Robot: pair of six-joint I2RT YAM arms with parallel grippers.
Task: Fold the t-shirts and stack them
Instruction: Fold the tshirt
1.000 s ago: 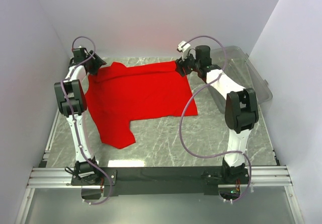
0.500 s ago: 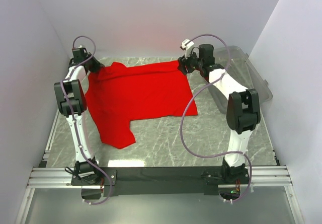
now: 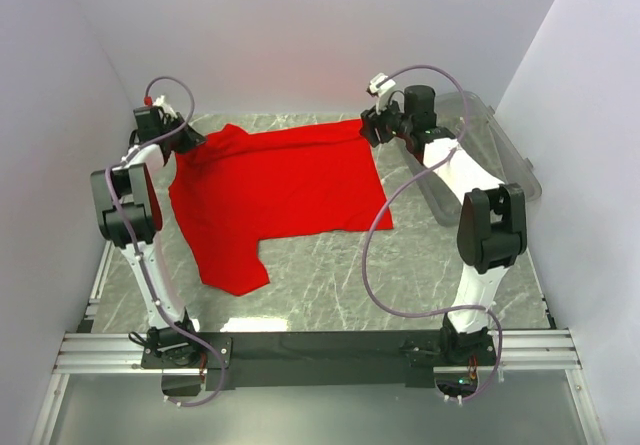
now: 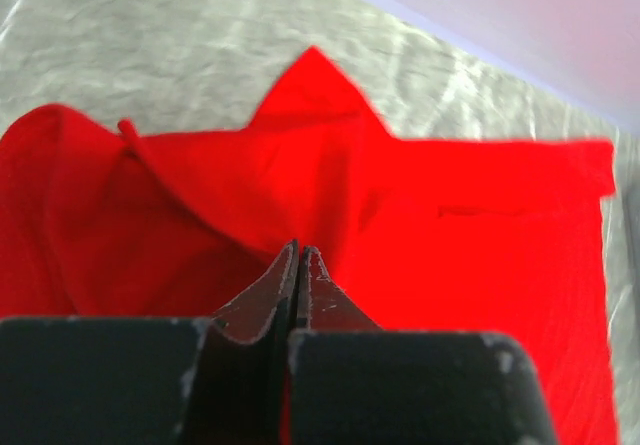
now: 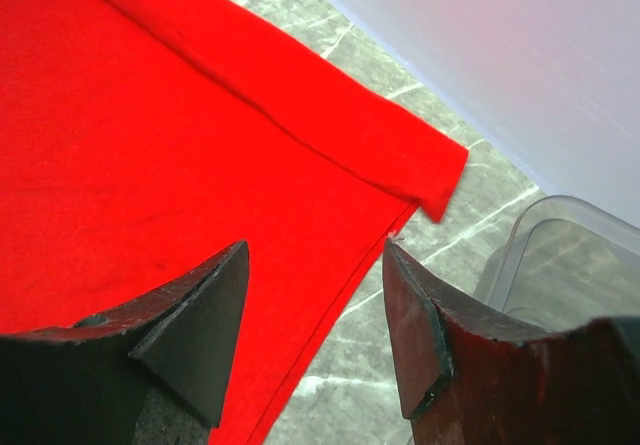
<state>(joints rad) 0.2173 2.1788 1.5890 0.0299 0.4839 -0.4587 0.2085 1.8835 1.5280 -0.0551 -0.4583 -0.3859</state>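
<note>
1. The left gripper (image 3: 188,139) has just closed. In the left wrist view its jaws are pressed together with no gap, and creases in the cloth run up to the tips. I judge that it has pinched a fold at the far-left shoulder of the plain bright red short-sleeved cloth t-shirt (image 3: 275,190).
2. The right gripper (image 3: 370,127) is open. The right wrist view shows its two fingers well apart above the garment's far-right corner, with cloth and hem edge visible between them and nothing clamped.
3. The t-shirt lies spread flat on the grey marble-patterned table (image 3: 400,275), between the two arms. One sleeve trails toward the near left. The far edge is already folded over in a strip.
4. The clear plastic bin (image 3: 505,155) stands at the far right, apart from the garment.
5. Meaning for the task: one far corner looks secured and the other is not. Folding appears to be at its opening step, and the right side probably needs its own grip before any lift.
6. Compared with a second ago:
   - The left elbow has swung outward toward the left wall.
   - The left gripper has risen slightly, and the cloth at that shoulder is now a little bunched.
   - The right gripper has moved a little toward the far right, nearer the corner.
   - The rest of the t-shirt lies as it did.
</note>
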